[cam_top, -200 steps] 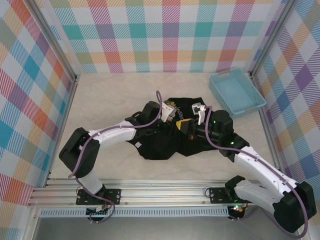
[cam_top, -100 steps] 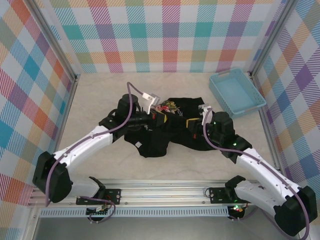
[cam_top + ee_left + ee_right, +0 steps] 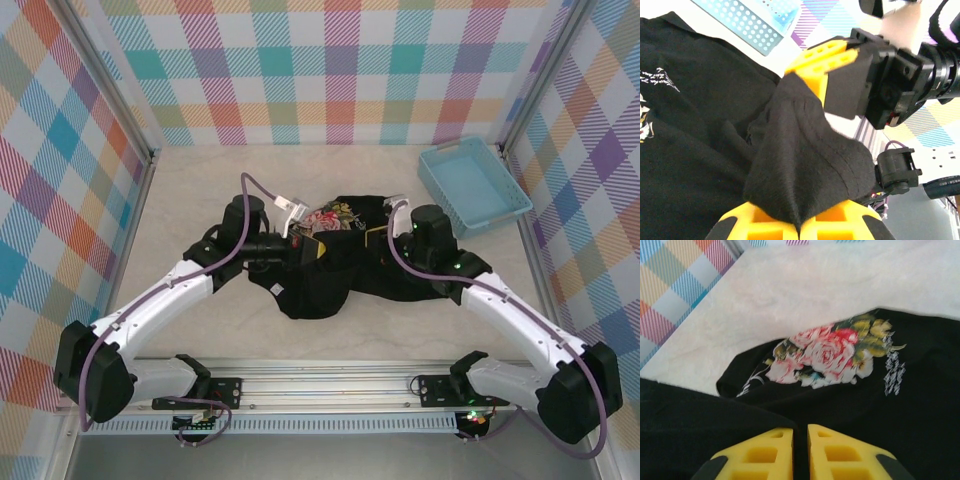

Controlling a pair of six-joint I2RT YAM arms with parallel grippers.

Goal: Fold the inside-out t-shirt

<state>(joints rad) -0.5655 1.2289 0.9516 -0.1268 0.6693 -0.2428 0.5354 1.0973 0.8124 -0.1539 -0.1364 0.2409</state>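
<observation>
Since a second ago, swung the left gripper (image 3: 800,220) leftward over the table (image 3: 200,180), fingers now pressed together on a raised peak of the inside-out t-shirt (image 3: 330,285). Nipping the same black cloth in the right gripper (image 3: 800,432), fingers nearly touching. Lying crumpled mid-table, rose print (image 3: 827,355) up, near the blue tray (image 3: 475,190).

Both arms reach forward and angle inward, wrists close together. The left tool (image 3: 799,226) is clamped on the shirt (image 3: 700,100). The right tool (image 3: 800,437) has its fingers (image 3: 755,455) almost together, cloth between.
</observation>
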